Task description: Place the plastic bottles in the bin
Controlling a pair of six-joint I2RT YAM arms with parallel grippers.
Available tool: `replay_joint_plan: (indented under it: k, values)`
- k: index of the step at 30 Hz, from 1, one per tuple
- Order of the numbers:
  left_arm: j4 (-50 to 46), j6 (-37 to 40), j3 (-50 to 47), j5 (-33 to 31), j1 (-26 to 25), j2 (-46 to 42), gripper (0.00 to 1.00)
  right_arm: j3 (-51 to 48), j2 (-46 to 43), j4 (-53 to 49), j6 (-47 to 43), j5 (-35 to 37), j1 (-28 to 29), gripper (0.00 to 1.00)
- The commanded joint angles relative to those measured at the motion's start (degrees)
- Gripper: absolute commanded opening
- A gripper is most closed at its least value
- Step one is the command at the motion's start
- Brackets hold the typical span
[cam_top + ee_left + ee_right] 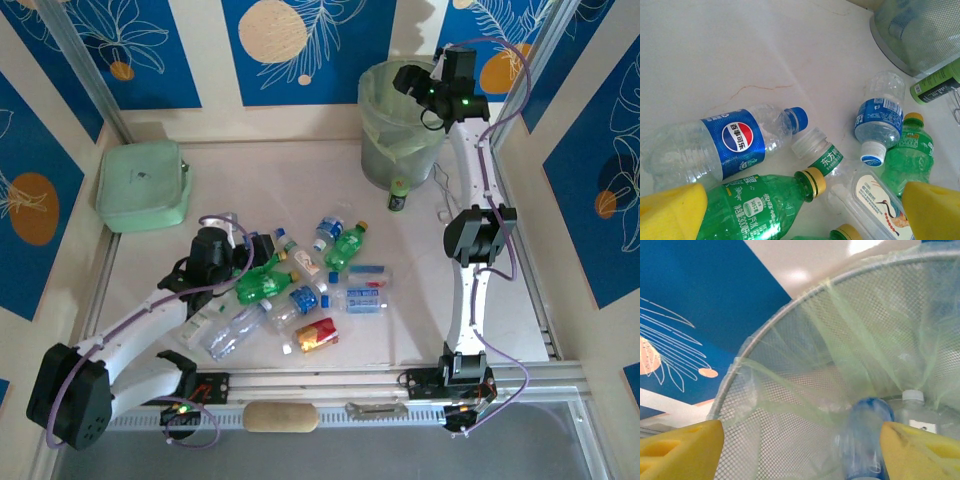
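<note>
Bottle (865,435) sat inside bin (790,365), ungripped; my right gripper (802,445) spread wide, left gripper (802,210) likewise above green bottle (755,210).

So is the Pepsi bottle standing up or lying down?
Lying down. The Pepsi bottle rests on its side on the table, blue cap pointing sideways.

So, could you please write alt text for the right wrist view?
The right gripper, jaws apart, hangs over the mesh bin with its pale green liner. A blurred blue bottle is next to one yellow finger, a white-capped bottle behind it.
</note>
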Motion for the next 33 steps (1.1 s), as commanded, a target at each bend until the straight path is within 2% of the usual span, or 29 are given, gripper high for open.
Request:
replay_joint_plan:
  k: [1, 7, 15, 19, 23, 27, 30, 33]
  values:
    - [-0.4, 1.0, 1.5, -0.3, 0.0, 0.8, 1.0, -0.2, -6.8, -0.6, -2.6, 0.0, 1.6, 0.83]
    - [0.5, 0.9, 2.2, 0.0, 0.1, 2.1, 1.0, -14.5, -18.5, 2.4, -6.5, -0.9, 5.7, 0.84]
    - [0.6, 0.6, 4.3, 0.0, 0.4, 6.0, 1.0, -48.9, -41.1, 12.7, -7.8, 1.2, 12.7, 0.85]
    - [1.7, 0.1, 5.0, 2.1, 0.6, 8.2, 1.0, -62.5, -49.9, 11.0, -6.3, 4.7, 16.0, 0.86]
    - [1.8, -0.1, 5.5, 3.0, 0.6, 9.4, 1.0, -72.7, -54.7, 6.3, -1.7, 5.2, 17.9, 0.86]
    - [1.8, -0.9, 5.9, 2.7, 0.6, 9.7, 1.0, -82.1, -56.9, 4.6, 2.6, 1.9, 20.7, 0.86]
    - [1.9, -1.3, 5.9, 2.3, 0.6, 9.7, 1.0, -85.4, -56.1, 3.2, 1.8, 0.0, 23.3, 0.86]
    - [1.8, -1.7, 5.9, 1.6, 0.7, 9.7, 1.0, -85.5, -53.8, -0.3, 3.3, 1.1, 25.3, 0.86]
